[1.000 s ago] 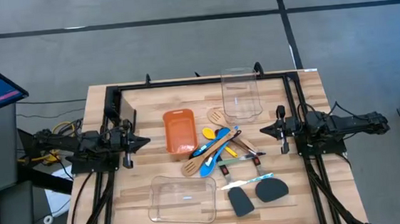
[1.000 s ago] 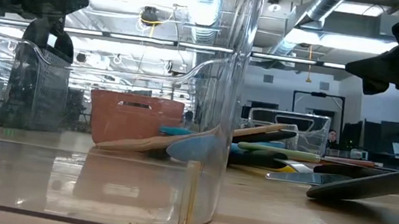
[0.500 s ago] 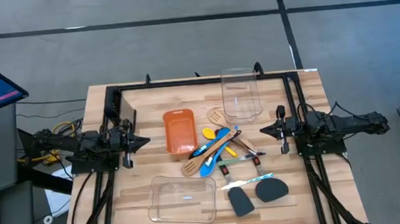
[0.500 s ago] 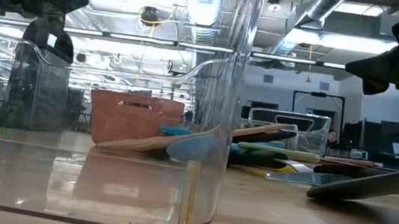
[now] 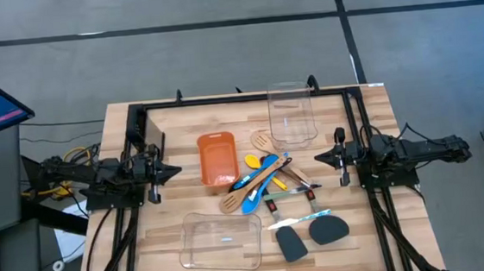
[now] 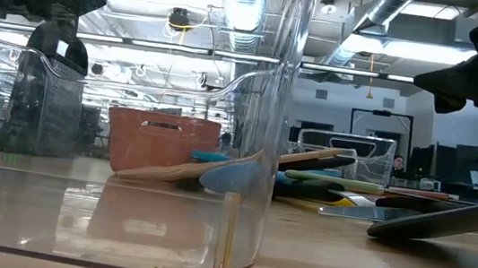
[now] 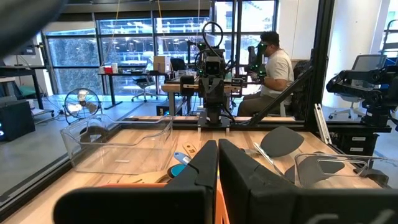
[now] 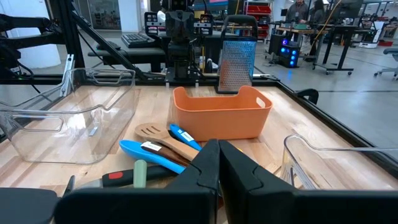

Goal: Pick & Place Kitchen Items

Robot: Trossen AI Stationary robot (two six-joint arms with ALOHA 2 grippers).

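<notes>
The kitchen items (image 5: 267, 178) lie in a loose pile at the table's middle. Among them are wooden spoons, a blue spoon (image 5: 259, 186), a yellow spoon (image 5: 251, 162) and a slotted wooden turner (image 5: 262, 141). Two black spatulas (image 5: 291, 245) (image 5: 328, 229) lie flat nearer the front edge. My left gripper (image 5: 178, 169) hovers shut at the table's left, pointing level toward the orange bin. My right gripper (image 5: 317, 157) hovers shut at the right, pointing level toward the pile. In the right wrist view the turner (image 8: 152, 132) and the blue spoon (image 8: 149, 152) lie ahead of the shut fingers (image 8: 219, 155).
An orange bin (image 5: 217, 161) stands just left of the pile. One clear container (image 5: 290, 114) stands at the far side, another (image 5: 222, 241) near the front edge, filling the low view (image 6: 125, 184). A black frame (image 5: 248, 99) borders the table. A person (image 7: 277, 68) sits beyond it.
</notes>
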